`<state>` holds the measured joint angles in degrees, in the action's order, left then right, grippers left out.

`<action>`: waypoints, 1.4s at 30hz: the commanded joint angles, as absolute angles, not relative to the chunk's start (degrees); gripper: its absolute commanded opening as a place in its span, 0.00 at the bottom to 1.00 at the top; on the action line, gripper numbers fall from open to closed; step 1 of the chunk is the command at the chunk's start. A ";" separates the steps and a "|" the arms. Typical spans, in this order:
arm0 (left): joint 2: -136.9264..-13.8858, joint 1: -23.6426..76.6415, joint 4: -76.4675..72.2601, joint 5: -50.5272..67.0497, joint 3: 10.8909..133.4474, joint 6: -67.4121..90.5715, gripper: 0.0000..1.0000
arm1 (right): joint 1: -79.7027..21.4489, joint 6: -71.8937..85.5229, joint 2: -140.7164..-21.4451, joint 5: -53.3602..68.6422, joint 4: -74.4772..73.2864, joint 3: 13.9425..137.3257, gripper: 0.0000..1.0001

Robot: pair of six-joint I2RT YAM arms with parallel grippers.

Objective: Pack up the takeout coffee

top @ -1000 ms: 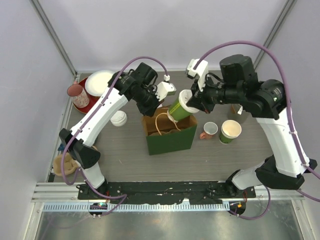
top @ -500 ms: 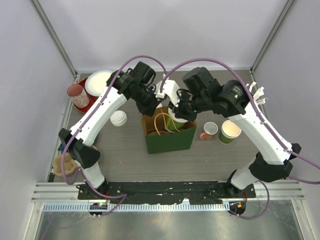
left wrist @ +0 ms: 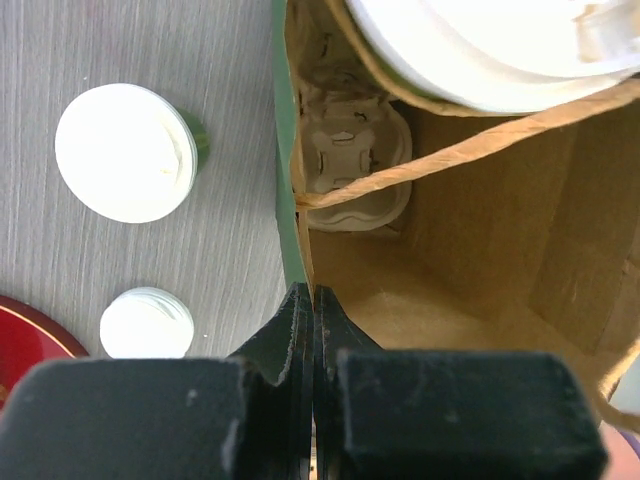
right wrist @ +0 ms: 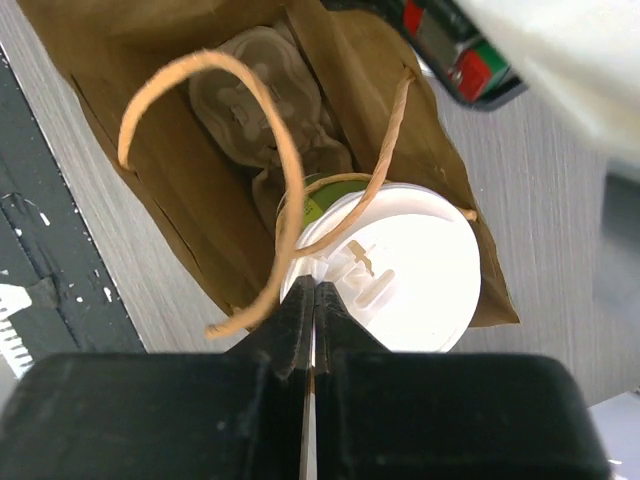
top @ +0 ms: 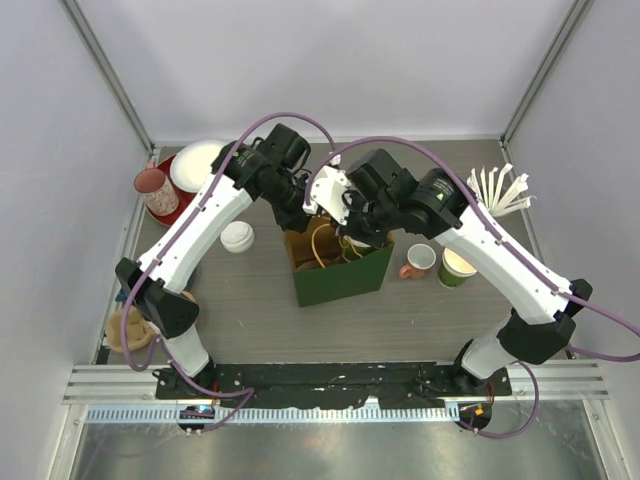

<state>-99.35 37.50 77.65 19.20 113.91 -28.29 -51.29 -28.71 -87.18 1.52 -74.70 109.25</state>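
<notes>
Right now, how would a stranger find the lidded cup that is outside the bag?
Find the green paper bag at mid-table. Behind it stands the lidded cup. Its white lid sets it apart from the open cup on the bag's right.

No lettering, brand, number or sign can be read in any view, neither on the green paper bag (top: 338, 282) nor on the round white plastic lid (right wrist: 400, 270)
</notes>
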 commanded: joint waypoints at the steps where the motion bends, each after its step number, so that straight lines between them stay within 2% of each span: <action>1: -96.06 37.44 95.19 21.36 113.64 -31.29 0.00 | -51.59 -31.55 -89.03 3.41 -70.93 110.57 0.01; 10: -94.22 37.44 95.36 23.11 112.33 -36.12 0.00 | -51.94 -33.40 -87.98 4.48 -71.90 103.10 0.01; 16: -93.52 36.31 95.27 26.27 110.66 -34.81 0.00 | -57.03 -29.46 -87.20 2.64 -76.28 107.41 0.01; 20: -93.51 35.95 95.36 30.14 110.74 -34.72 0.00 | -57.83 -27.60 -83.50 3.43 -76.99 101.08 0.01; 25: -94.66 36.04 95.27 35.24 111.53 -32.79 0.00 | -57.92 -29.35 -84.55 2.29 -74.10 98.35 0.01; 31: -93.69 36.04 95.36 34.01 106.27 -32.34 0.00 | -57.48 -31.81 -89.56 3.07 -70.05 101.24 0.01; 38: -93.08 35.95 95.27 41.30 105.47 -28.74 0.00 | -57.83 -30.41 -93.69 8.35 -72.77 109.86 0.01; 42: -92.02 35.95 95.36 39.73 103.63 -28.39 0.00 | -57.92 -28.57 -88.34 5.99 -72.16 103.73 0.01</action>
